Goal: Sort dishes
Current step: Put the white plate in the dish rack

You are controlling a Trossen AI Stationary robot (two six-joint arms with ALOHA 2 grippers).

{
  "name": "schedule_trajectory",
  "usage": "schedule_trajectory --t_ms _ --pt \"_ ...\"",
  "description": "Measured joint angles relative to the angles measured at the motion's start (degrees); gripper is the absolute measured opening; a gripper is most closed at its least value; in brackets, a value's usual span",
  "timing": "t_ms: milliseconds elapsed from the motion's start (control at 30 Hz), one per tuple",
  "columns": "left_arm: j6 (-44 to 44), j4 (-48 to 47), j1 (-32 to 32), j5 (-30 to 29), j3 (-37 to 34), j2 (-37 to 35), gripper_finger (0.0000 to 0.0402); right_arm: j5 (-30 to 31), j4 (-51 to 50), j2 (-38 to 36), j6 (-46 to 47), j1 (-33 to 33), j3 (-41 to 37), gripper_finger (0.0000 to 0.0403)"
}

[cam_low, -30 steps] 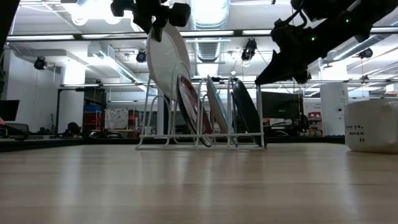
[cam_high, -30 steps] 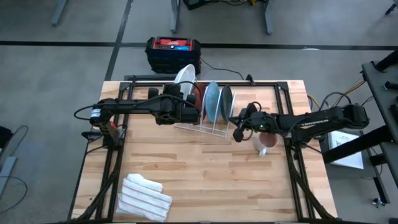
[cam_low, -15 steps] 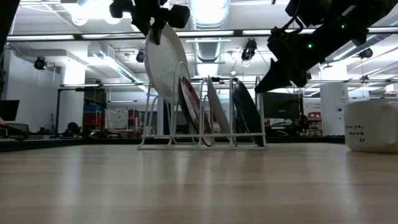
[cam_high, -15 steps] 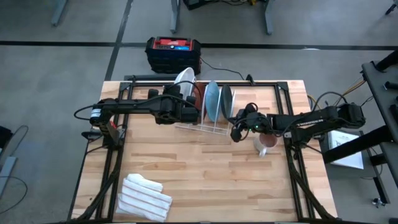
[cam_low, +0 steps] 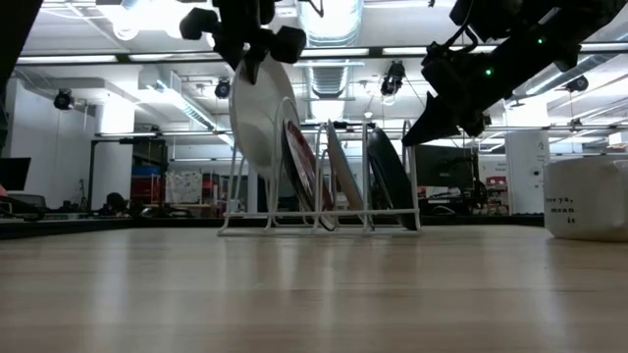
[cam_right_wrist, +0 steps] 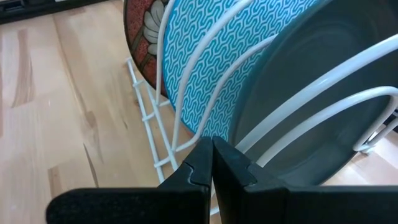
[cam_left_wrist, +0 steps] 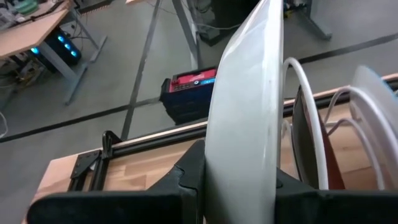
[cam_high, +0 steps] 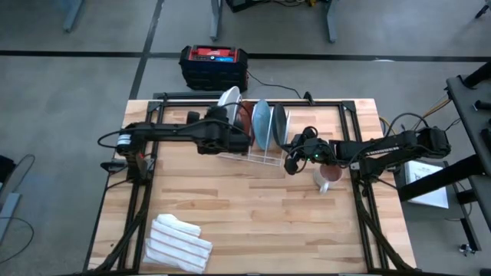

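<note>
My left gripper (cam_high: pixel 226 132) is shut on the plain white dish (cam_high: pixel 229 98), which stands on edge at the left end of the white wire rack (cam_high: pixel 259 157). In the low view the dish (cam_low: pixel 263 123) reaches down between the rack's wires. The red flowered dish (cam_right_wrist: pixel 146 25), the light blue dish (cam_right_wrist: pixel 211 56) and the dark blue-grey dish (cam_right_wrist: pixel 311 106) stand upright in the slots to its right. My right gripper (cam_high: pixel 291 162) is shut and empty just beyond the rack's right near corner, beside the dark dish. My left gripper pinches the white dish's upper rim (cam_left_wrist: pixel 249 165) between its two fingers, one on each face. The fingers (cam_low: pixel 245 39) come from above and the table's left. The dish hangs upright below them, its lower rim (cam_low: pixel 270 208) down among the rack's wires; whether it rests there I cannot tell.
A small white mug (cam_high: pixel 328 179) stands just right of my right gripper. A folded white striped cloth (cam_high: pixel 180 244) lies at the near left. A black and red box (cam_high: pixel 213 65) sits on the floor beyond the far edge. Bare wood lies in front of the rack.
My left gripper has gone a little down with the white dish, whose lower rim has sunk into the rack's left end. My right gripper has stayed beside the rack, still shut.
</note>
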Motion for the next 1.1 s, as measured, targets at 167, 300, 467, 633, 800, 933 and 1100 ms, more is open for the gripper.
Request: schedule_trajectory --t_ms 167,300,467,633,800,933,1100 --pt "-0.98 -0.52 0.38 0.24 0.0 1.44 0.0046 0.04 -0.05 0.0 -0.44 0.0 0.02 0.0" --pt "-1.18 -0.67 0.71 1.01 0.0 2.21 0.0046 0.09 -0.13 0.0 -1.13 -0.04 0.02 0.0" --pt "-1.49 -0.75 0.72 1.51 0.0 3.02 0.0046 0.13 -0.13 0.02 -1.94 -0.04 0.02 0.0" --pt "-1.64 -0.81 0.72 2.74 0.0 3.36 0.0046 1.06 -0.3 0.02 -2.87 -0.07 0.02 0.0" --pt "-2.65 -0.8 0.72 3.15 0.0 3.42 0.0046 1.68 -0.39 0.02 -4.3 -0.31 0.02 0.0" --pt "-3.41 -0.49 0.72 3.35 0.0 3.42 0.0046 1.69 -0.39 0.02 -6.24 -0.31 0.02 0.0" --pt "-4.19 -0.36 0.72 3.46 -0.02 3.42 0.0046 1.66 -0.37 0.02 -7.76 -0.69 0.02 0.0"
